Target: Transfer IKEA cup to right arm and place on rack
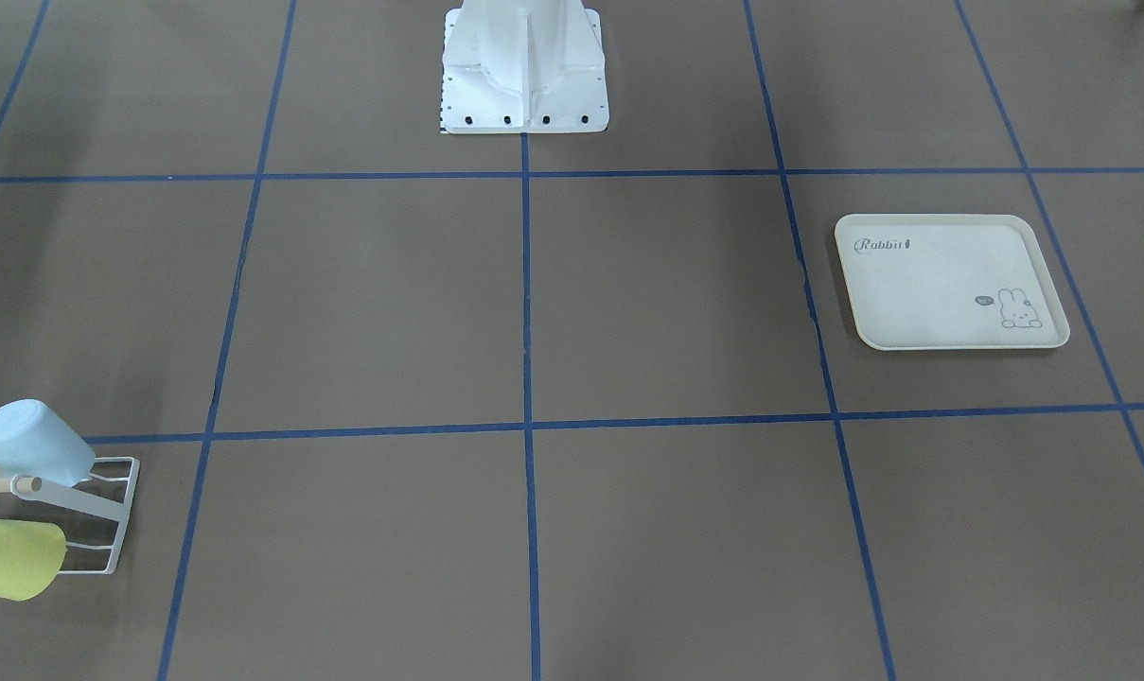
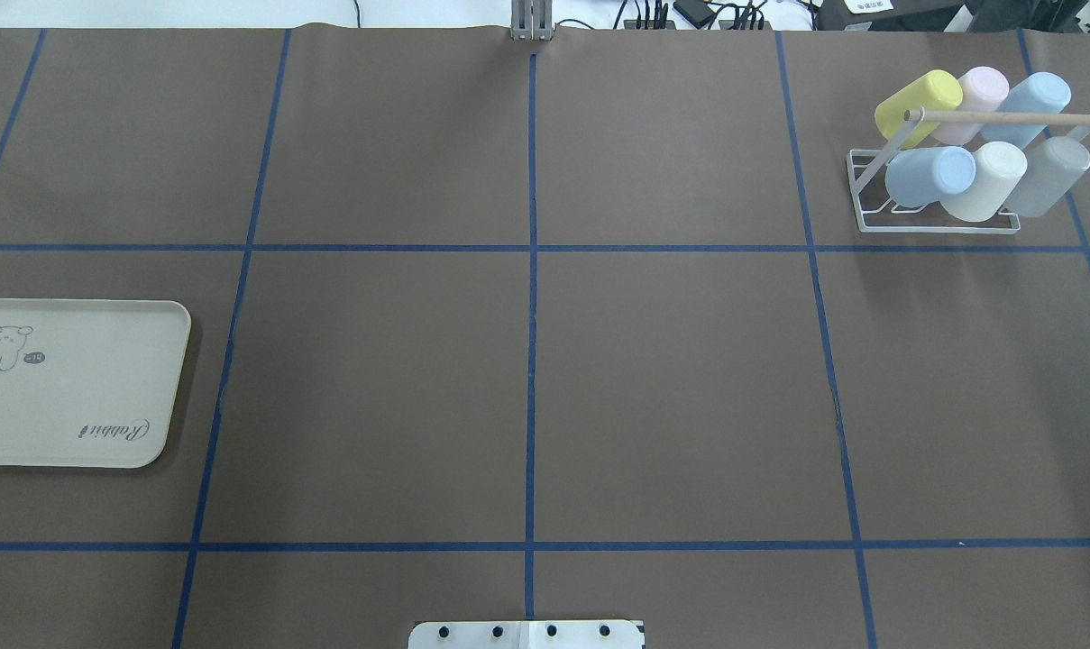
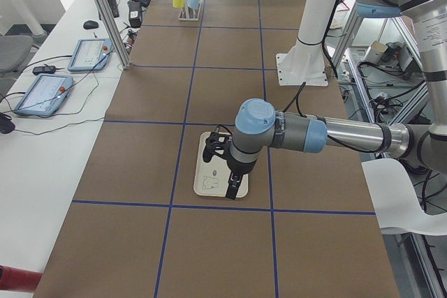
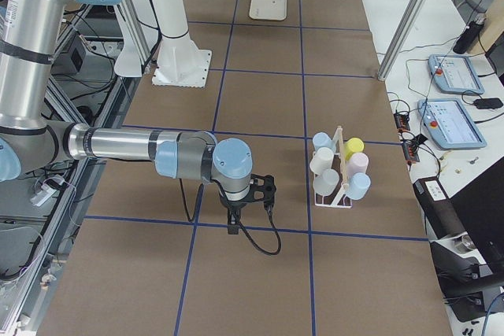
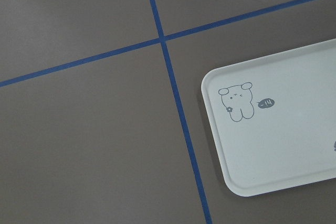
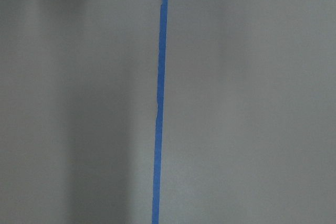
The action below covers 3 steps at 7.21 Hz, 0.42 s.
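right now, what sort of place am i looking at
Most likely a robotics lab workcell: a left arm and right arm stand over a table marked with a blue tape grid, and touchscreen pendants with cables lie on the side bench.

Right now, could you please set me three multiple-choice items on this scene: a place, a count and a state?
1. In the overhead view, the rack stands: A) far right B) centre C) near left.
2. The cups on it number: A) four B) six C) eight.
3. The rabbit tray: A) holds one cup B) is overturned C) holds nothing.
Answers: 1 A, it sits by the far right corner; 2 B, two rows of three; 3 C, its printed face is bare.
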{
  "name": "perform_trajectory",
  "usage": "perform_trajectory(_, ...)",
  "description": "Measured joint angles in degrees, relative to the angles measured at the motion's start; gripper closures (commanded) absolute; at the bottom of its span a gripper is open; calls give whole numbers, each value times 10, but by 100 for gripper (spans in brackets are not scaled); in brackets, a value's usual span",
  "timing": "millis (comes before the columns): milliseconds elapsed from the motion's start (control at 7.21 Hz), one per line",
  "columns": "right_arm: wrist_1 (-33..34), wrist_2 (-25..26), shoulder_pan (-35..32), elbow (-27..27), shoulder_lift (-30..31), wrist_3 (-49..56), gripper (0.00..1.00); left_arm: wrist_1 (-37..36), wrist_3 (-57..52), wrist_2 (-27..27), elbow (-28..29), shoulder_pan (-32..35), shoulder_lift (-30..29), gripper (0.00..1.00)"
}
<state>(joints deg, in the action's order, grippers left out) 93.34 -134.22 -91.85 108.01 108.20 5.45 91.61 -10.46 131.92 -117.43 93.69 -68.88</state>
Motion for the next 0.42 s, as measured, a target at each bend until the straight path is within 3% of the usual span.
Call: perform_trajectory(416,1,0,0,-1,4,0,0,1,0,0,0,0,0,0)
